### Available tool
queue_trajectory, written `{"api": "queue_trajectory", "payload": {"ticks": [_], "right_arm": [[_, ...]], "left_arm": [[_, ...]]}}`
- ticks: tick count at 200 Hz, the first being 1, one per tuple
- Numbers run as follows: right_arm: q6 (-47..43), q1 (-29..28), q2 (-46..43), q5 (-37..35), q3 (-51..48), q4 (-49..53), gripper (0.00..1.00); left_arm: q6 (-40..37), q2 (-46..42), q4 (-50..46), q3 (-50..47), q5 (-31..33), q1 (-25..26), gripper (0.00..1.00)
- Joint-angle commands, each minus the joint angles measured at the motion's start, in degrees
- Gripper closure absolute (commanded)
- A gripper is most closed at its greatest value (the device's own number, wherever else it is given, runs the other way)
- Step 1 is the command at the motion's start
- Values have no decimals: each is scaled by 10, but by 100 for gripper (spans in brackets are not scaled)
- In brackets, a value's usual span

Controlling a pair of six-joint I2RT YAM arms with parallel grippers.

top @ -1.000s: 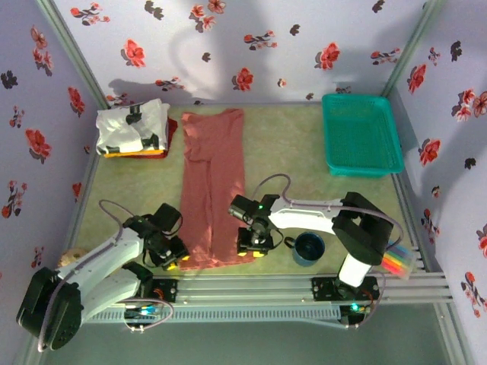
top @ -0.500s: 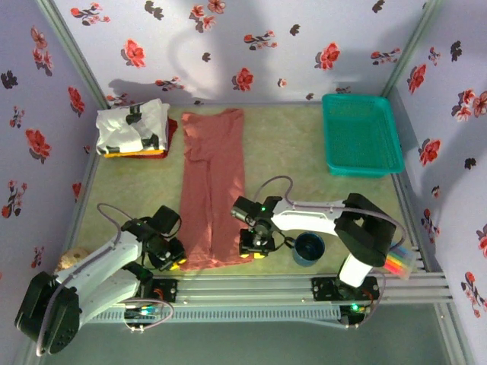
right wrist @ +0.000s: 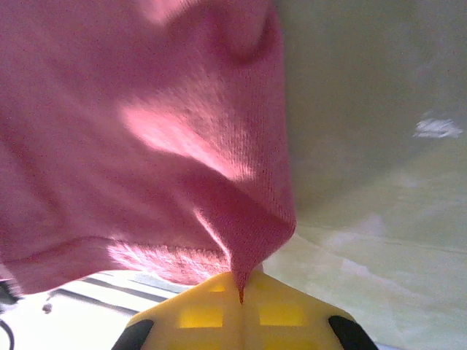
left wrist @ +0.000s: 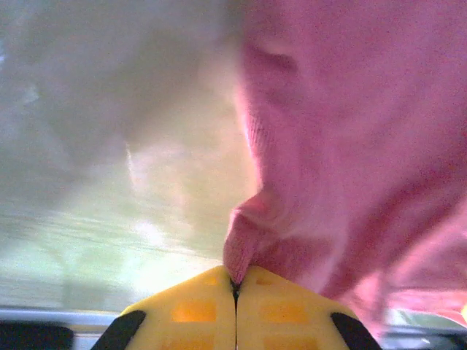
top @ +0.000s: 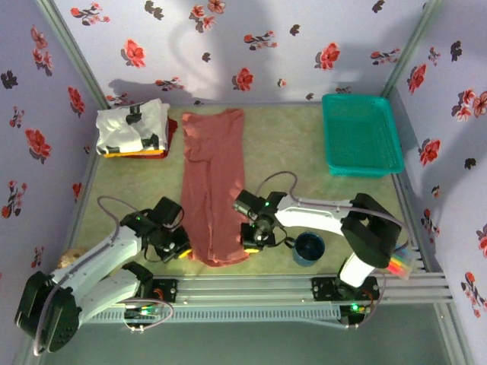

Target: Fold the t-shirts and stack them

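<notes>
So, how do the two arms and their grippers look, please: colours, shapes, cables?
Both arms have white rounded links and black joint housings: the left arm, the right arm. A thin grey cable loops above each. A small green light glows near the right wrist. The left gripper and the right gripper have yellow fingers with square recesses and black parts at their base.

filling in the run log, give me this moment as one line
phase: gripping hem for fold | left gripper: shut on pink shirt near-left corner | right gripper: shut on near-right corner | folded stack: far left
</notes>
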State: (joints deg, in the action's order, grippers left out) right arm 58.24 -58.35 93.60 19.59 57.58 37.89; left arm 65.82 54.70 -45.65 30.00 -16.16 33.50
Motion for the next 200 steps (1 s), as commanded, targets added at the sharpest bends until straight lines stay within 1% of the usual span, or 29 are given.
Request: {"api": "queue_trajectory", "payload": {"ticks": [1, 18, 37, 62, 72, 95, 119, 145, 158, 174, 189, 200], "right_arm": [[-29, 39, -31, -24, 46, 38, 100], [-61, 74, -23, -20, 79, 47, 100], [-101, 116, 10, -12, 135, 60, 100], [-149, 169, 81, -16, 244, 106, 100], [-161, 189, 109, -15, 280, 109, 100], [-176, 233, 178, -4, 359, 109, 100], [-188, 260, 258, 19, 435, 104, 100], [-219, 279, 351, 39, 548, 150, 100], [-229, 284, 378, 37, 587, 167, 100], [-230, 293, 394, 42, 609, 170, 100], [-228, 300, 403, 45, 622, 174, 100], [-227, 303, 405, 44, 626, 176, 100]], "left_arm": [[-18, 35, 16, 56, -34, -23, 100], [-49, 78, 22, 104, -42, -47, 100], [-96, 130, 12, 164, -46, -84, 100], [-138, 211, 26, 239, -62, -141, 100], [-156, 252, 36, 273, -76, -163, 100], [-207, 353, 55, 352, -81, -204, 100], [-242, 468, 69, 446, -93, -237, 100], [-266, 562, 46, 542, -102, -267, 100], [-277, 589, 34, 573, -100, -277, 100], [-276, 609, 32, 590, -102, -287, 100], [-271, 616, 40, 589, -98, -293, 100], [-265, 620, 50, 585, -109, -298, 100]]}}
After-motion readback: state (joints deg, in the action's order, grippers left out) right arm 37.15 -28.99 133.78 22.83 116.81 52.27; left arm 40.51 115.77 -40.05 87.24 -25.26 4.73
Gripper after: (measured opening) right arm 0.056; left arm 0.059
